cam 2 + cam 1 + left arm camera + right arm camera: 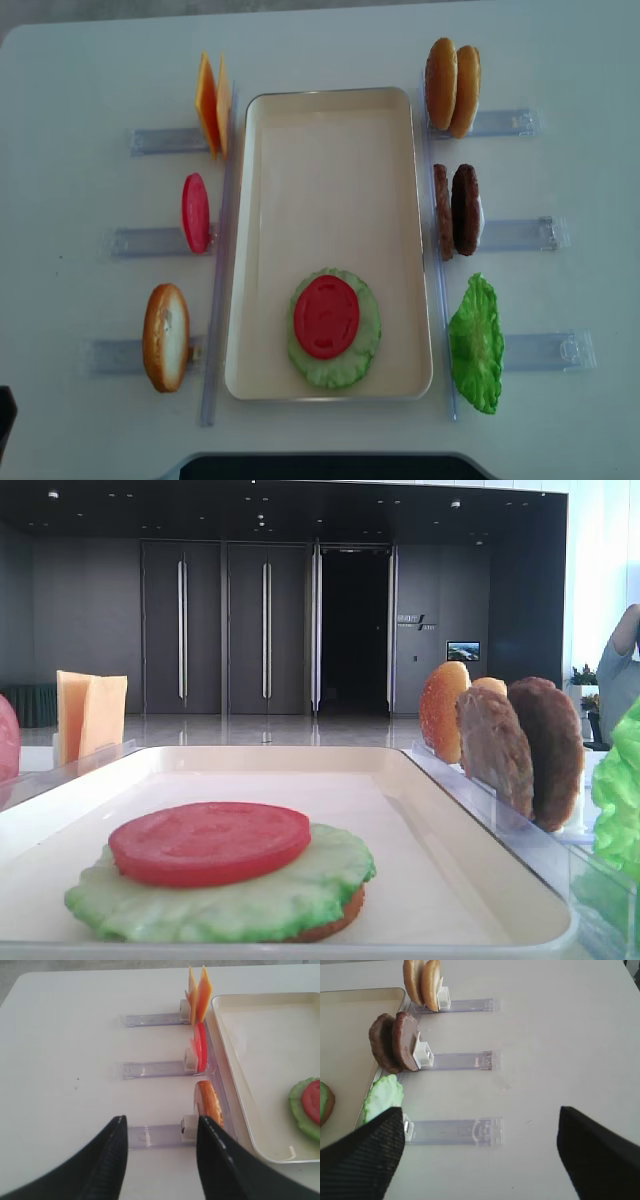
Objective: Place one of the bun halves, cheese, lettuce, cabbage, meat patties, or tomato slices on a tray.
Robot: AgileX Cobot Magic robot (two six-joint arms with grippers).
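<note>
On the cream tray [330, 110], near end, a tomato slice [326, 316] sat flat on a lettuce leaf [336, 362], with a bun half [335, 928] just peeking out beneath. The left fingers [160, 1157] stood well apart and gripped nothing, hovering over the table [65, 1060] beside the upright bun half [209, 1104] in its clear holder [155, 1136]. The right fingers [480, 1147] were spread wide, empty too, above another clear holder [455, 1131]. Cheese slices [210, 103] and a spare tomato slice [195, 212] stood left of the tray; two buns [452, 86], meat patties [456, 210] and loose lettuce [477, 345] waited right.
</note>
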